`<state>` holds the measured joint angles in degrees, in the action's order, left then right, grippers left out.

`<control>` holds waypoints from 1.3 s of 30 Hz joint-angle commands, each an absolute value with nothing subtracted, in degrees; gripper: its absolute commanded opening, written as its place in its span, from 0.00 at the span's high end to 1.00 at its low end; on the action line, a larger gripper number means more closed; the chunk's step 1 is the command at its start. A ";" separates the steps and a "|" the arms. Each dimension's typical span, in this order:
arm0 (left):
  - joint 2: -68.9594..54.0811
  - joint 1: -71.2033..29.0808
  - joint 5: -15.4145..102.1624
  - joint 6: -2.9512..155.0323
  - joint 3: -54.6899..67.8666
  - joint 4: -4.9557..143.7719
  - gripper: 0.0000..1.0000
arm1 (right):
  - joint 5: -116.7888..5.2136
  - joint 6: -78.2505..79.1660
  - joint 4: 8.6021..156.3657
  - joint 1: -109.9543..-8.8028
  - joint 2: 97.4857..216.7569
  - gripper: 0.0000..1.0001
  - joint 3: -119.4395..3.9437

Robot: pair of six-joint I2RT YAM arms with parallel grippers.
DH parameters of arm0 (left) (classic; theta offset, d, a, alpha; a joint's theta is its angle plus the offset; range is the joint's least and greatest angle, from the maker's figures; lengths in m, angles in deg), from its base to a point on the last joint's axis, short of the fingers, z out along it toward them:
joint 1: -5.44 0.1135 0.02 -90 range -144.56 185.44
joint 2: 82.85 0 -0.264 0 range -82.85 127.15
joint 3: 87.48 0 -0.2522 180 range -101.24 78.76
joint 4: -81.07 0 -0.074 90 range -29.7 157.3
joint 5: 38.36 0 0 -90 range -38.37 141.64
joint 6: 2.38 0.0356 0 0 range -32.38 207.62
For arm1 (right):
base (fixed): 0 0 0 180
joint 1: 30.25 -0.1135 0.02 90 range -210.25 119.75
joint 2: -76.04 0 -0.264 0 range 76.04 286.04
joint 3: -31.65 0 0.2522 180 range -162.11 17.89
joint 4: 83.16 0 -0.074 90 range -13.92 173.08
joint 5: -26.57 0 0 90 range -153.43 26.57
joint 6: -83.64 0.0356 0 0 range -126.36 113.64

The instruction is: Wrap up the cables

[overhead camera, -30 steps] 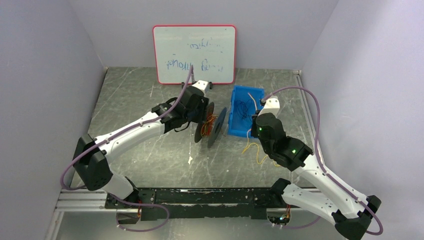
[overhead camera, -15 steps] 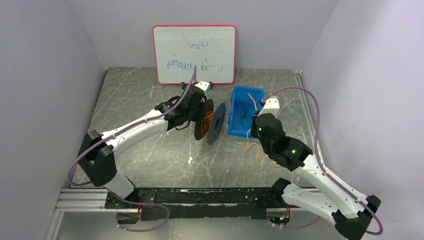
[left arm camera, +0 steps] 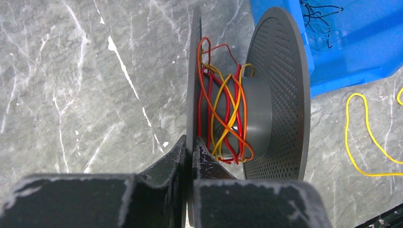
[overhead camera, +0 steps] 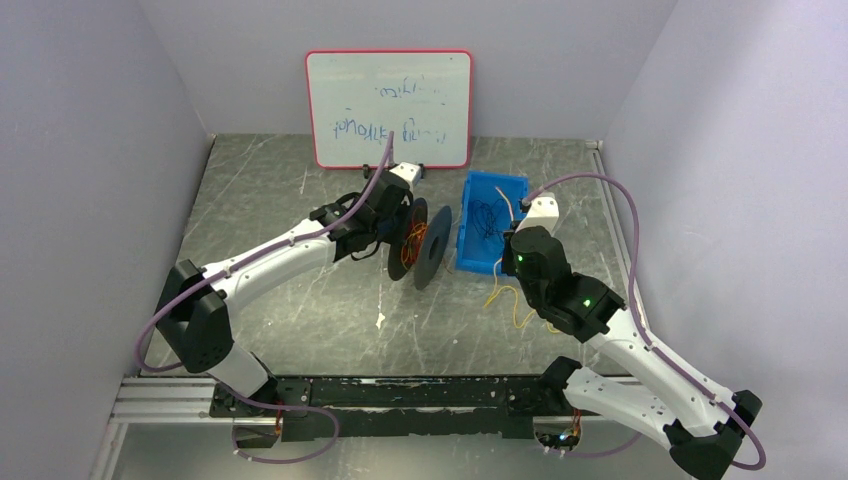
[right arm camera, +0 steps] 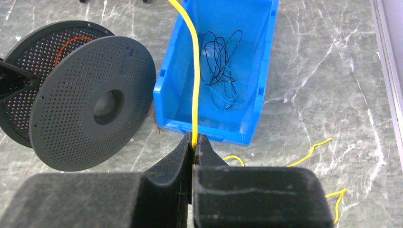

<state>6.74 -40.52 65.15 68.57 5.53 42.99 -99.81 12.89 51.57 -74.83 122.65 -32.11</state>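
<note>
A grey perforated spool (overhead camera: pixel 432 248) stands on edge at mid-table. Red, orange and yellow cables (left arm camera: pixel 227 124) are wound loosely round its hub (left arm camera: pixel 259 107). My left gripper (left arm camera: pixel 189 145) is shut on the spool's near flange; in the top view the gripper (overhead camera: pixel 398 230) is at the spool's left side. My right gripper (right arm camera: pixel 195 141) is shut on a thin yellow cable (right arm camera: pixel 194 71) that runs up and away over the blue bin. In the top view it (overhead camera: pixel 508 262) is at the bin's near edge. More yellow cable (overhead camera: pixel 515 305) lies loose on the table.
A blue bin (overhead camera: pixel 515 188) right of the spool holds a tangle of thin dark wires (right arm camera: pixel 219 66). A whiteboard (overhead camera: pixel 390 105) stands at the back wall. Loose yellow cable ends (right arm camera: pixel 309 152) lie on the table right of the bin.
From one second to half a second ago the left arm shifted and swung the spool slightly farther away. Since then nothing has moved. The right arm has stayed still.
</note>
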 commanded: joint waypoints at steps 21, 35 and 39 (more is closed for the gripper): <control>-5.88 -46.92 69.82 72.92 9.07 33.75 0.93 | -81.45 -11.61 59.18 -74.40 124.81 1.00 -33.96; -11.27 -52.49 69.66 74.86 13.93 30.92 0.93 | -64.88 -40.15 46.89 -74.49 130.71 1.00 -40.07; -11.83 -52.90 69.79 75.54 14.86 30.93 0.93 | -61.48 -47.74 44.63 -74.47 131.21 1.00 -41.13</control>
